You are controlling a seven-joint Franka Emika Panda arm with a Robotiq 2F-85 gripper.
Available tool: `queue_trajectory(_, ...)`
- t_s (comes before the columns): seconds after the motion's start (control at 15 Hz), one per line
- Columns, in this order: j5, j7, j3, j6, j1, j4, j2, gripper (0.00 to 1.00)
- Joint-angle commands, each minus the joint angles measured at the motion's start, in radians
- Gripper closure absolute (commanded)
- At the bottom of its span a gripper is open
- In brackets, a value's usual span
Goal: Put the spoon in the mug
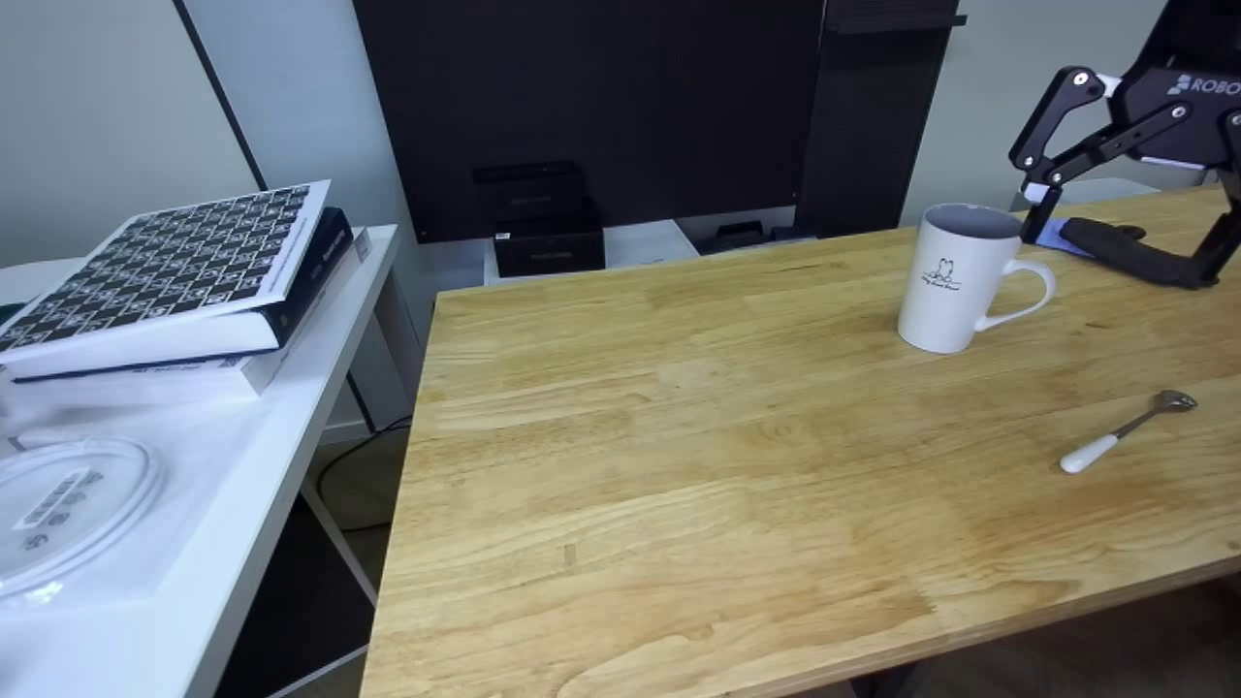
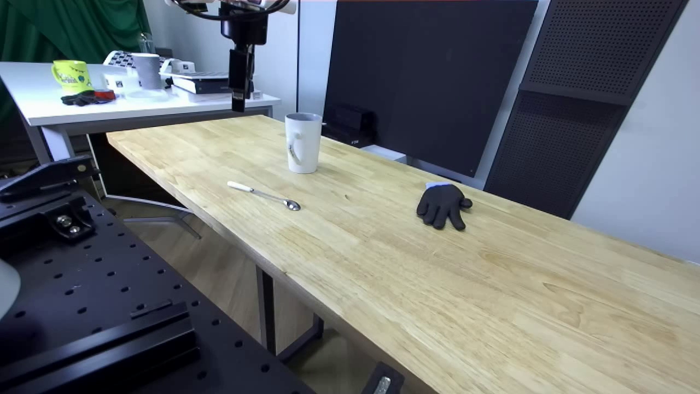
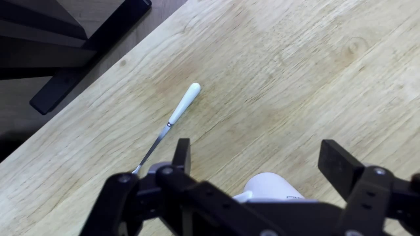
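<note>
Wrist view: my gripper (image 3: pixel 255 151) hangs above the worktop (image 3: pixel 279 82), jaws spread wide, grasping nothing. Past them the spoon (image 3: pixel 168 125) lies slantwise near the long edge that has a table leg (image 3: pixel 42 54) below it. The mug (image 3: pixel 269 187) shows only in part, since I cover the rest.

In an exterior view, the spoon lies flat, nearer the long edge facing the perforated base plate (image 2: pixel 150 262); the mug stands upright, apart from it, nearer the opposite long edge.

In an exterior view, the spoon's bowl (image 1: pixel 1175 400) is clear of me, and the white handle (image 1: pixel 1089 454) points toward the short end edge. I expect something light and stiff, its glossy handle apt to slip or turn, perhaps to chip if ceramic. I should pinch gently across that handle, toward its thicker free end, leaving the bowl to enter the mug first.
</note>
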Motion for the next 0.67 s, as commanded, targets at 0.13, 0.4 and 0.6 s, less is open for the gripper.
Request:
queue_trajectory(0.13, -0.015, 0.023, -0.036, -0.013, 0.028, 0.004, 0.006, 0.00)
queue_trajectory(0.4, -0.259, 0.335, -0.154, -0.064, 0.099, -0.001, 0.027, 0.00)
queue_trajectory(0.6, -0.343, 0.459, -0.180, -0.089, 0.121, 0.012, 0.056, 0.00)
